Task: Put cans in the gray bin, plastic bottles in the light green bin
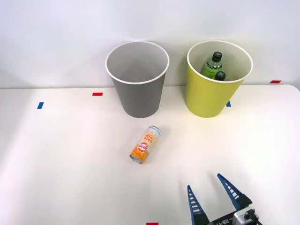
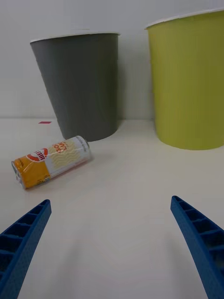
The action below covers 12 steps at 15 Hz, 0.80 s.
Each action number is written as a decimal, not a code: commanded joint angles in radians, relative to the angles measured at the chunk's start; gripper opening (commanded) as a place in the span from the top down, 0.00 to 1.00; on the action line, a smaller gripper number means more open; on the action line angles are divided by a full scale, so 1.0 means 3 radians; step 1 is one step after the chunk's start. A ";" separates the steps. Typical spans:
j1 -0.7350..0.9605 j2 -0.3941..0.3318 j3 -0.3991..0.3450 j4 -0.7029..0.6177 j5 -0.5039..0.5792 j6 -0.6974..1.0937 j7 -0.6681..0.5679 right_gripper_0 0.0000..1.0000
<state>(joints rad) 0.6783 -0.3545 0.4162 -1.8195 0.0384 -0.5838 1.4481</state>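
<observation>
Both bottles (image 1: 213,65) already sit in the green bin (image 1: 206,101). Can (image 1: 145,144) lies on its side on the table (image 1: 61,154), just in front of the gray bin (image 1: 138,96), pointing diagonally. Your right gripper (image 1: 214,196) is spread wide, holding nothing, near-right of the can. Swing left, rotate the wrist so the fingers (image 2: 25,233) straddle the can's body across its axis, then close mid-length so it won't roll.
</observation>
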 commanded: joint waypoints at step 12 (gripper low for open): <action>0.0285 0.0103 0.0009 0.0001 -0.0322 -0.0207 0.0568 0.12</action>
<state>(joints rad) 0.7638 -0.3238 0.4190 -1.8193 -0.0582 -0.6458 1.6183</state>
